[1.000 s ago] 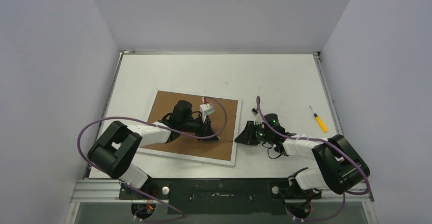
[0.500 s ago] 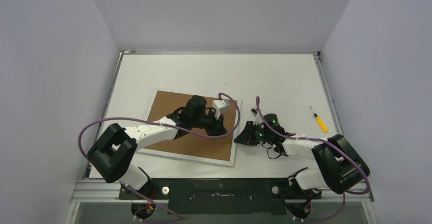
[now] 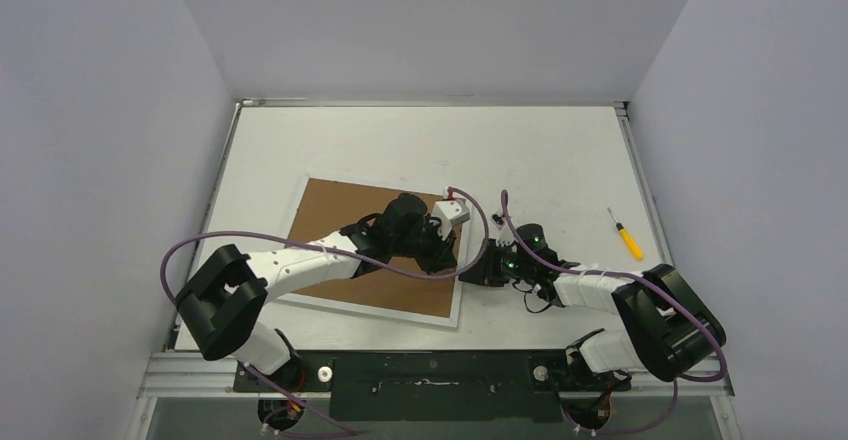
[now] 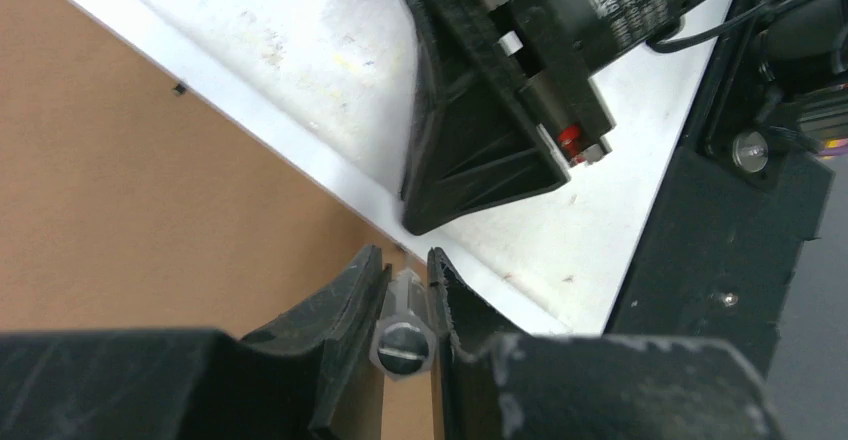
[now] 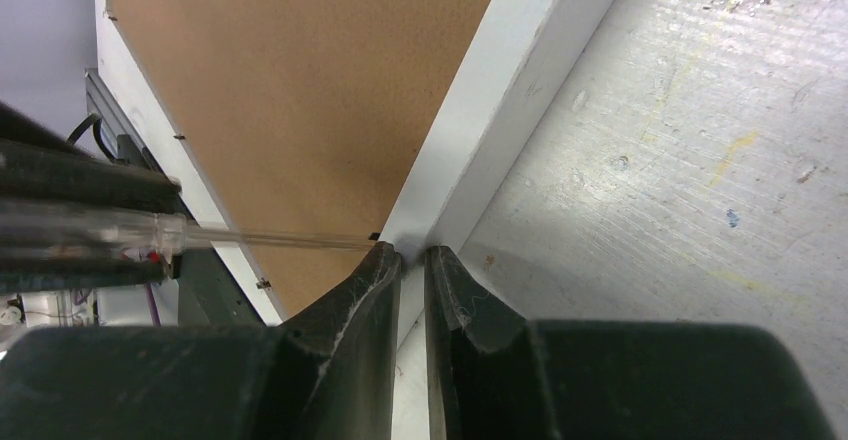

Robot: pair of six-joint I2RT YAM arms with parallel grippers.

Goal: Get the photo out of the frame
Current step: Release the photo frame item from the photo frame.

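Near the front middle of the table (image 3: 520,150), the frame (image 3: 330,218) lies face down, brown back up, its white rim showing all round; the left claw (image 4: 403,256) is over the frame's right edge, clenched on a clear screwdriver (image 5: 215,236), and the thin shaft reaches the seam between brown back and white rim; right beside that spot the right claw (image 5: 412,252) sits low on the table, its jaws all but closed at the same rim, though whether they actually pinch it I cannot tell; off to the right, well apart, a yellow screwdriver (image 3: 628,235) lies on the table.
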